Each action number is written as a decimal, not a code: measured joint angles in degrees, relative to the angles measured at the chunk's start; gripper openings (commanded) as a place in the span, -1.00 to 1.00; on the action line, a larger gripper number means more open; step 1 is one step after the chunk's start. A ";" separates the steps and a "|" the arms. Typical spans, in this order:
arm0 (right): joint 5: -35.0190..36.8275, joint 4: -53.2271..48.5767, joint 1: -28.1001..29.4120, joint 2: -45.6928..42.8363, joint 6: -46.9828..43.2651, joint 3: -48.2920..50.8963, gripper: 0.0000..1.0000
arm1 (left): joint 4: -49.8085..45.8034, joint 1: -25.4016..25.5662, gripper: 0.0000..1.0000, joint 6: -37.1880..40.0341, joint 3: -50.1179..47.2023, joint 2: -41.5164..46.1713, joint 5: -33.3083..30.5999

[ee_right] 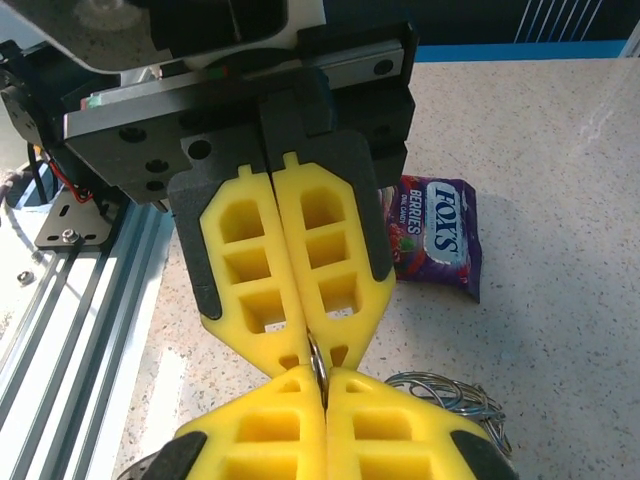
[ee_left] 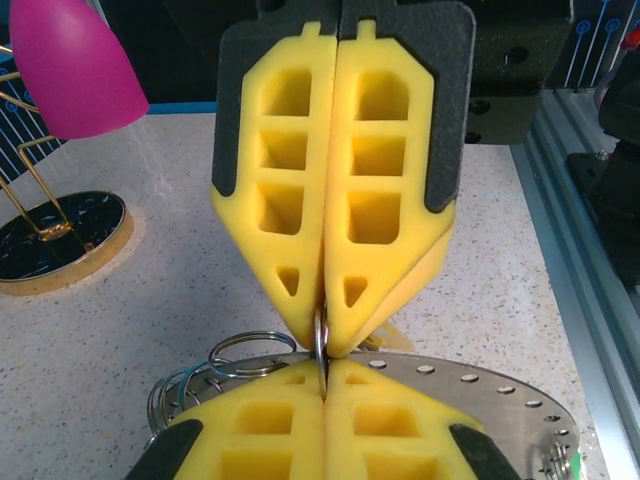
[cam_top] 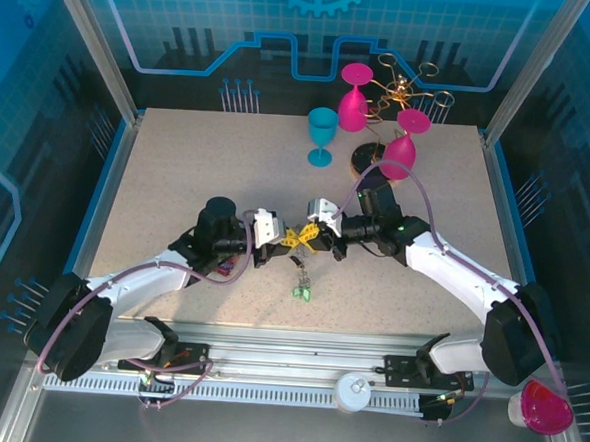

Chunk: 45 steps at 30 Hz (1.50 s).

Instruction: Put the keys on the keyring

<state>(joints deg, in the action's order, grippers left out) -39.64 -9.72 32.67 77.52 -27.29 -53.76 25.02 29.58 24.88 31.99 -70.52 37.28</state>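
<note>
My two grippers meet tip to tip over the middle of the table, the left gripper (cam_top: pixel 282 238) from the left and the right gripper (cam_top: pixel 310 236) from the right. In the left wrist view my left gripper (ee_left: pixel 325 368) is shut on one upright wire loop (ee_left: pixel 320 335) of the flat grey keyring (ee_left: pixel 500 400). The right gripper's yellow fingers (ee_left: pixel 380 250) are shut on the same loop from above. More wire loops (ee_left: pixel 240 350) splay to the left. The right wrist view shows the right gripper (ee_right: pixel 320 378) pinching that loop. Keys with a green tag (cam_top: pixel 301 290) hang below the grippers.
A gold glass rack (cam_top: pixel 401 92) holding pink glasses stands at the back on a round dark base (cam_top: pixel 364 160), beside a teal glass (cam_top: pixel 321 134). A purple candy bag (ee_right: pixel 435 235) lies by the left arm. A pink cup (cam_top: pixel 544 407) sits off the table's front right.
</note>
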 measured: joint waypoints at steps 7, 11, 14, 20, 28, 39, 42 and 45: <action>6.43 -12.07 2.69 0.90 -7.17 -7.06 -1.00 | -6.19 0.11 -0.74 2.34 3.43 0.02 -0.85; 10.10 -17.38 3.74 2.23 -10.36 -11.30 -1.00 | -11.15 0.37 -1.00 5.42 5.84 0.02 -1.44; 10.10 -17.86 3.76 2.23 -10.19 -11.30 -0.63 | -12.37 0.68 -1.00 6.64 6.19 0.09 -1.70; 6.12 -9.44 0.72 -1.99 -3.15 -3.13 -0.22 | -10.03 0.92 -1.00 6.80 4.33 0.90 -3.45; 4.57 -3.19 -0.48 -4.02 3.82 1.29 -0.36 | -7.32 0.96 -1.00 6.78 3.45 0.90 -3.61; 3.89 -0.96 -0.81 -4.02 6.32 1.36 -1.00 | -5.20 0.96 -1.00 6.58 2.84 1.03 -3.89; 4.24 -1.42 -1.84 -3.67 6.36 1.77 -1.00 | -3.50 0.96 -1.00 6.47 1.79 1.53 -4.02; 4.20 -1.64 -1.97 -2.14 6.32 1.81 -1.00 | -2.40 0.96 -1.00 5.99 1.11 1.66 -4.04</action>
<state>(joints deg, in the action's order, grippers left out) -35.44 -11.35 30.70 75.37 -20.97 -51.94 22.61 30.55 30.87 33.10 -68.86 33.23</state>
